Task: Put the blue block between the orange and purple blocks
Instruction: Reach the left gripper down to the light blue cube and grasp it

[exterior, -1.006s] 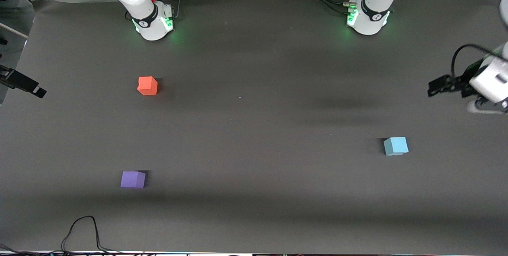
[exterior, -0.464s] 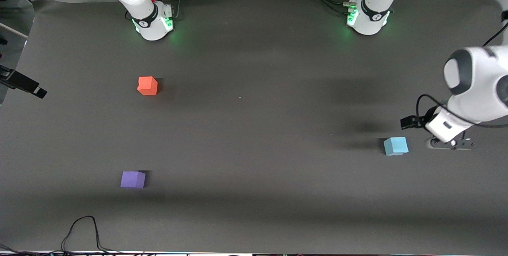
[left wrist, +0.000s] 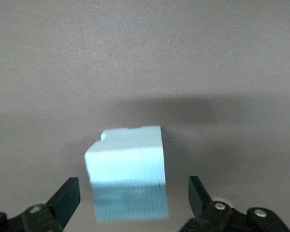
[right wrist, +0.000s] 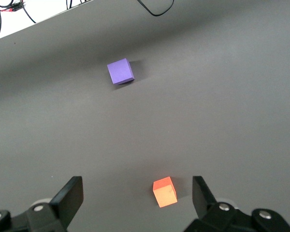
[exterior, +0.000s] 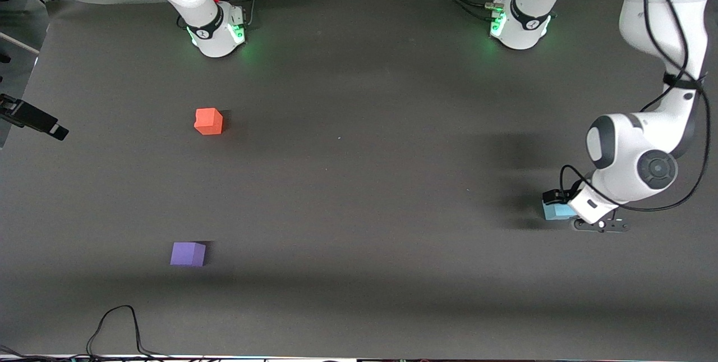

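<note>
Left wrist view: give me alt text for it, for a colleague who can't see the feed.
A light blue block sits on the dark grey table, lined up with the gap of the left claw, whose open black fingers stand apart from it on either side. Nothing else is in view.

White glossy arm links (exterior: 662,25), grey joint caps, black cables; bases (exterior: 216,31) glow green; black claw fingers (left wrist: 65,198).
</note>
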Controlling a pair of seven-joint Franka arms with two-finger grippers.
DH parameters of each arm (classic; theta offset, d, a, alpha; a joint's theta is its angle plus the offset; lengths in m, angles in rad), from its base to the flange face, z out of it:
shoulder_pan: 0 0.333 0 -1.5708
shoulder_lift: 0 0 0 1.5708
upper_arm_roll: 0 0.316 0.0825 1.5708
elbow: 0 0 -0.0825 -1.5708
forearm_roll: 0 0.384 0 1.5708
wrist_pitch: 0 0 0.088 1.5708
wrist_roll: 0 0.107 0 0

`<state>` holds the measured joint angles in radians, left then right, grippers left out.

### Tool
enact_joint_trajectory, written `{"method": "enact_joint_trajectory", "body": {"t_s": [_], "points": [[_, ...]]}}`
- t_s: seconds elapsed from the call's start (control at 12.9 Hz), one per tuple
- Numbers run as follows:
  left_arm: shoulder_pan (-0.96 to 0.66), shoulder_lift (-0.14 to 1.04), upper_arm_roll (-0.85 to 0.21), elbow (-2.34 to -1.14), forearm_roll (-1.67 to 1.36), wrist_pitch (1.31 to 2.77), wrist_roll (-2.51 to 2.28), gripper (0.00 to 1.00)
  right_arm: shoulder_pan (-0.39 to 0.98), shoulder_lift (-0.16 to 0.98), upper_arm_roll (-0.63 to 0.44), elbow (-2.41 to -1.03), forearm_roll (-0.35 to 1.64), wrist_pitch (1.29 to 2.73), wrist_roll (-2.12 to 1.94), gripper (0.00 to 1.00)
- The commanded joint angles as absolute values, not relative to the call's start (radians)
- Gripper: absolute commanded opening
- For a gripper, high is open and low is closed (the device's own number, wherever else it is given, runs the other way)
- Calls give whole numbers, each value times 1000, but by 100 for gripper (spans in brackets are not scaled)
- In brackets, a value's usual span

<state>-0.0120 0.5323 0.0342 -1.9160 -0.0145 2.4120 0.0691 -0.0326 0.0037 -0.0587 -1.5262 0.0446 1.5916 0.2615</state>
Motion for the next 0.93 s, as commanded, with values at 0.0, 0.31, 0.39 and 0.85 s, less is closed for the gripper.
{"method": "enact_joint_trajectory", "body": {"t_s": [0.0, 0.31, 0.39, 0.85], "points": [[-9, 555, 37, -1913, -9, 2444, 81, 100, -26, -3, -61, -1503, 44, 1586, 250, 100], [-9, 558, 35, -1908, -9, 2442, 71, 50, -25, 20, -60, -1482, 44, 1588, 255, 100], [-9, 560, 35, -1907, -11, 2442, 71, 43, -25, 23, -60, -1485, 44, 1588, 256, 100], [-5, 519, 37, -1852, -11, 2351, 77, 39, -26, 37, -64, -1488, 46, 1585, 267, 100]]}}
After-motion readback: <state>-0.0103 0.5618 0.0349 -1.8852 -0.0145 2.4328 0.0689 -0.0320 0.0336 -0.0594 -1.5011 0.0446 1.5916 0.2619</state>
